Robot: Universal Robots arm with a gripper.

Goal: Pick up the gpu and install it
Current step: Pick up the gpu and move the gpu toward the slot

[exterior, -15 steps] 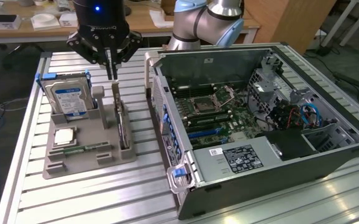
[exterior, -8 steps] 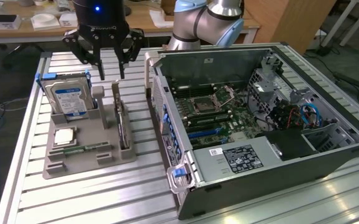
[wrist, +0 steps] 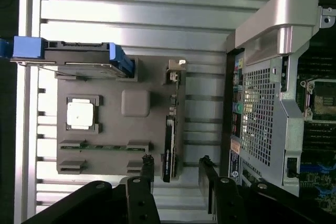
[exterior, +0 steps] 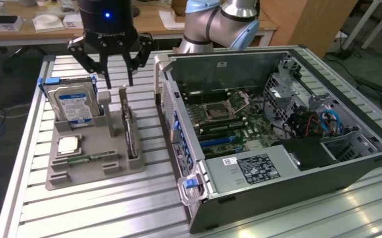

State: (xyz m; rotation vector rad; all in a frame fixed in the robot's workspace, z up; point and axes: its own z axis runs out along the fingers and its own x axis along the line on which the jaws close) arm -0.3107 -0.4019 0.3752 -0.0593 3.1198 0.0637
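Hovers with gripper (exterior: 119,82) jaws apart above the gpu (exterior: 130,130), on edge in grey tray (exterior: 78,179) between hard drive (exterior: 72,101) and PC case (exterior: 277,186); centre across thin top edge, drop straight, clamp board, avoid bracket.

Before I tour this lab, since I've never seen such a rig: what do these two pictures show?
A robot arm ends in a gripper. One picture comes from a camera off the arm, the other from a camera on its wrist, looking down. On the slatted metal table stand an open computer case and a grey tray. The tray carries a hard drive, a processor chip, a memory stick and the gpu, a thin dark card on edge. The gripper hangs open over the gpu, holding nothing.
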